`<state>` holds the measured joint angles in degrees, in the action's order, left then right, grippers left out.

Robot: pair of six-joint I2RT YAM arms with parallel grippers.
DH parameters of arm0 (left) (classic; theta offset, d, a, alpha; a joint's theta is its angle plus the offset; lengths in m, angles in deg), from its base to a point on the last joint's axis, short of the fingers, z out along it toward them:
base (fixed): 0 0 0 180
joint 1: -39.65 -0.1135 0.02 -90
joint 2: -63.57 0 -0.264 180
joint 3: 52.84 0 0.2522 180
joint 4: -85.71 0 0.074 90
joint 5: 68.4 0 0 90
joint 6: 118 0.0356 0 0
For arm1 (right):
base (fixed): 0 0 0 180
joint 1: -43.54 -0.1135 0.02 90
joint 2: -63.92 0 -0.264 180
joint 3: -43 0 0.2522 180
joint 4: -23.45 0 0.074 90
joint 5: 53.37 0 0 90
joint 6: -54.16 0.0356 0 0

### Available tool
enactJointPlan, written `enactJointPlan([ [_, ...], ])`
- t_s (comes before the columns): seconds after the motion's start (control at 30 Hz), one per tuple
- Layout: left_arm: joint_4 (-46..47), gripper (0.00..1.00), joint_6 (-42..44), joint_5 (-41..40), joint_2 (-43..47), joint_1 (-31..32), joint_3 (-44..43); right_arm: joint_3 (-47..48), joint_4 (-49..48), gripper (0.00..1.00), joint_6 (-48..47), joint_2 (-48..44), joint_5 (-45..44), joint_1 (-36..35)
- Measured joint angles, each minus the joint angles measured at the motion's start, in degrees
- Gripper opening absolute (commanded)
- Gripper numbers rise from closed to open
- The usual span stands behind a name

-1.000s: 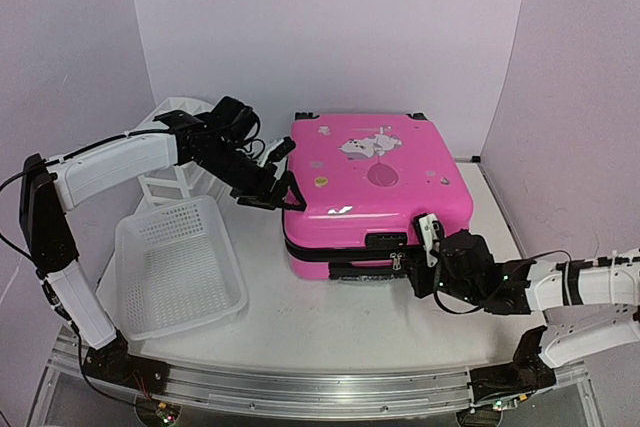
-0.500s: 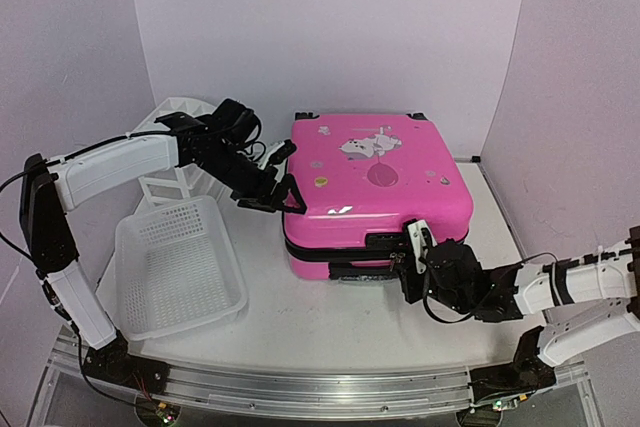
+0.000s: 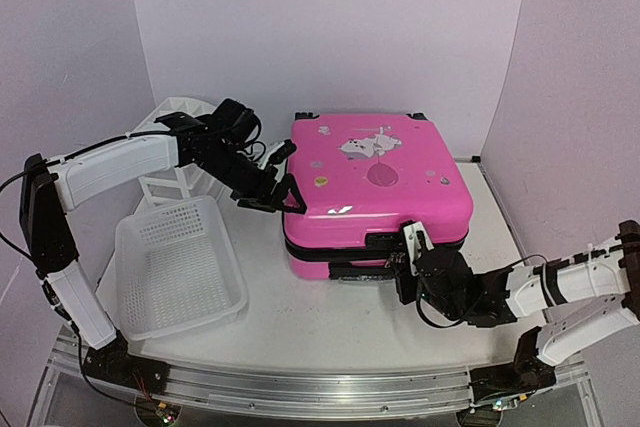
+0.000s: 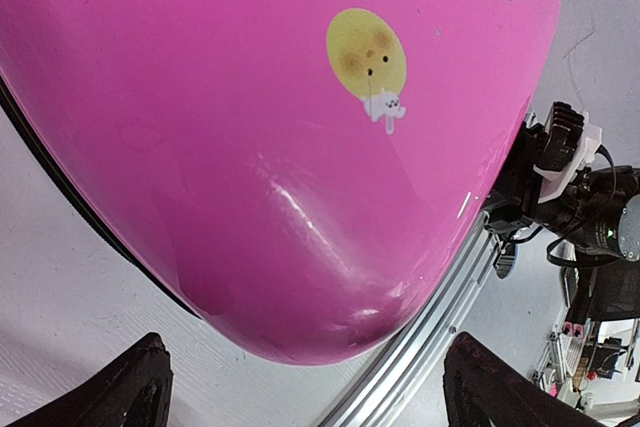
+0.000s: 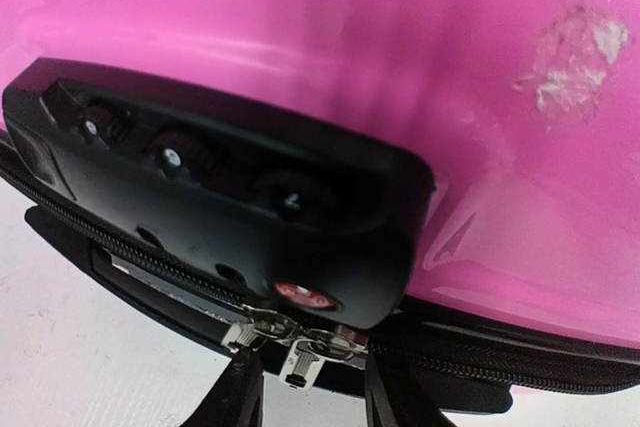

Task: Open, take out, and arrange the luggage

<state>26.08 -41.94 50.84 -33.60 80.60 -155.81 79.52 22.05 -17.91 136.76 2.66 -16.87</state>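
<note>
Well, the case [image 3: 380, 182] lies flat on the table [image 3: 330, 332], a little toward 1 o'clock of centre, with its lid down and, as far as I can see, zipped shut. The basket [image 3: 180, 267] sits apart at 8 o'clock.

My left gripper [image 3: 278, 179] is at the case's 8 o'clock corner with the jaws spread wide. In its wrist view the rounded pink corner fills the gap between my fingers [image 4: 125, 392], and I can't tell whether either one touches it. My right gripper [image 3: 405, 259] is at the 6 o'clock side, just under the black lock block [image 5: 220, 217]. Its jaws stand narrowly apart and hold nothing, and the two metal zip pulls [image 5: 290, 339] sit just ahead of the gap.

I judge the shell stiff, glossy and slippery. It curves away everywhere and is far too broad for me to span, so pinching the pink surface would only skate off. It also looks bulky and is probably the heaviest thing here.

The real handholds are small ones. The pulls are thin, flat tabs, so I should pinch them squarely across the flat or they will twist out. Then I should draw them along the zip [image 5: 500, 367], not away from it. For lifting the lid, the seam lip at a corner looks best, with my left jaws bracing the shell so that the case doesn't slide.
</note>
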Motion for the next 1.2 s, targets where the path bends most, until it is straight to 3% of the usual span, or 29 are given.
enactJointPlan([
  [0.23,0.0,0.95,0.0,0.0,0.0,0.0,0.0,1.7,1.9,0.21,0.6,1.9,-5.7,-1.7],
  [0.4,0.0,0.95,0.0,0.0,0.0,0.0,0.0,2.3,3.1,0.16,0.9,1.7,-9.0,-2.4],
  [0.5,0.0,0.95,0.0,0.0,0.0,0.0,0.0,2.3,3.7,0.0,1.0,0.4,-9.5,-2.4],
  [0.7,0.0,0.95,0.0,-0.4,0.0,0.0,0.0,1.9,6.4,0.0,0.7,-2.4,-8.6,-1.9],
  [0.9,0.0,0.95,0.0,-0.5,0.0,0.0,0.0,-0.8,6.4,0.0,1.6,-7.1,-0.6,4.1],
  [1.2,0.1,0.95,0.0,-1.0,0.0,0.0,0.1,-0.9,11.7,0.0,0.7,-10.9,3.4,8.7],
])
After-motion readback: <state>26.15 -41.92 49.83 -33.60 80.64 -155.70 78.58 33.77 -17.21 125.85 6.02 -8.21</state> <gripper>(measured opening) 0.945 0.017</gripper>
